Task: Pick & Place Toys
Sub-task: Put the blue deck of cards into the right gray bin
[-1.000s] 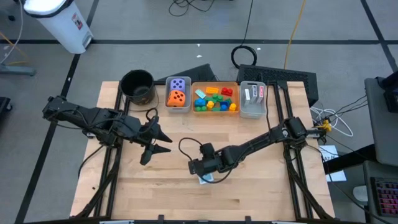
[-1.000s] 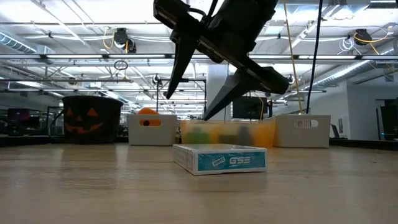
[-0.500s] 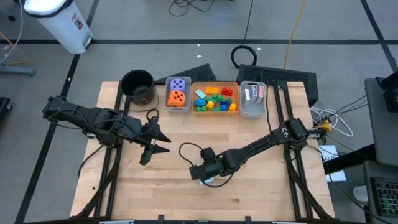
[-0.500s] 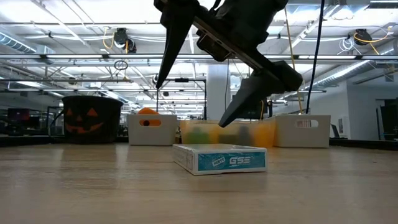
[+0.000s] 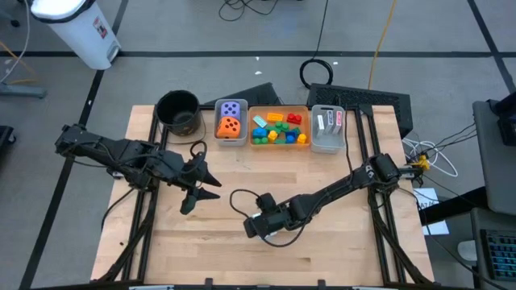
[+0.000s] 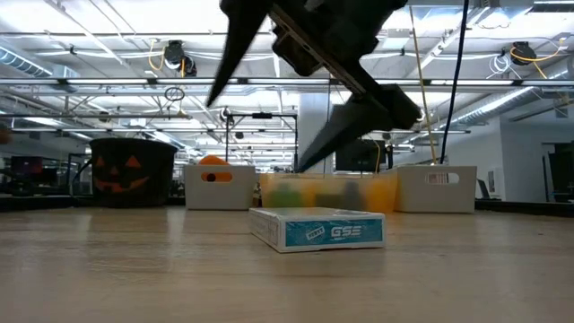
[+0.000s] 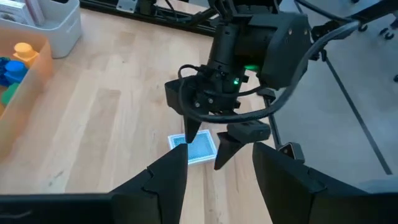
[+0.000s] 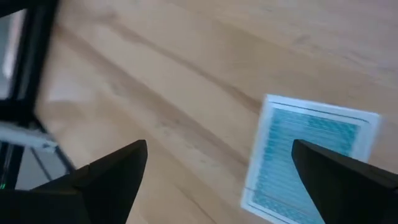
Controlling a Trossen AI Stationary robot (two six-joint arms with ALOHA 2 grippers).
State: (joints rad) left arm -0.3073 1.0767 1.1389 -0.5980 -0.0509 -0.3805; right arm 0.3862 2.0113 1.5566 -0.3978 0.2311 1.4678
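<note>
Nearest the front edge, at about six o'clock on the table (image 5: pixel 322 242), the teal card pack (image 6: pixel 317 229) lies flat on the wood, with the right gripper (image 6: pixel 269 112) hanging just above it, fingers spread wide and holding nothing. In the right wrist view the pack (image 8: pixel 309 157) sits between the two fingers but closer to one of them, so the step in hand looks like lining up for the pick. The next move calls for centring over the pack, then coming straight down so the fingers straddle its sides before closing; the pack is low and flat, so the tips will have to reach almost to the wood.

Farther in, around nine o'clock, the left gripper (image 5: pixel 200 189) waits above the table, fingers partly open and empty.

At the far edge, around twelve o'clock, stand the black pot (image 5: pixel 178 110), a grey bin (image 5: pixel 218 105) with the purple die (image 5: pixel 232 109) and orange die (image 5: pixel 230 126), an orange bin (image 5: pixel 278 108) of coloured bricks (image 5: pixel 278 129), and a second grey bin (image 5: pixel 327 147) holding cards (image 5: pixel 328 122). Nothing lies between the pack and that bin; the waiting left arm is well off to the side
</note>
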